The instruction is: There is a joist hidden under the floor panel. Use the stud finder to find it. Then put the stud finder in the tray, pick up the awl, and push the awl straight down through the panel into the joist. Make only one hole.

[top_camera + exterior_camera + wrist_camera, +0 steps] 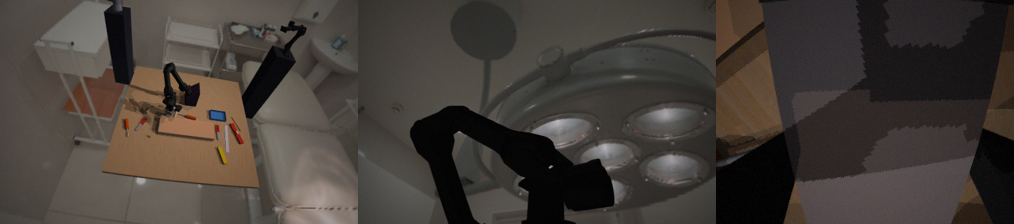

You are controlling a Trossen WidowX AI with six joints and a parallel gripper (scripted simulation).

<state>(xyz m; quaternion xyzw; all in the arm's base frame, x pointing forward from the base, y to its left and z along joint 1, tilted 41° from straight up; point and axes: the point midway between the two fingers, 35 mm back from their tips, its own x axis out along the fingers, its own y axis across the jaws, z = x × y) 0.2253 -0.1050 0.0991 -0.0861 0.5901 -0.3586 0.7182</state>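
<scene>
From the top, the gripper [174,111] [881,136] is low over the bench [177,161], near the left end of the floor panel [186,130]. The pale stud finder [170,112] [881,197] is under it, partly hidden. The tray [217,116] lies beyond the panel's other end; an orange-handled tool, probably the awl [190,117], lies just behind the panel. Its slim round handle may roll, so a grip square across the middle looks best.

The exterior view shows only the dark arm [484,130], nothing of the grip.

At the wrist, the gripper is closed on the stud finder, a finger at each flank. The body looks broad, stiff and smooth, probably light; holding its sides suits it, though a high grip could let it tilt.
</scene>
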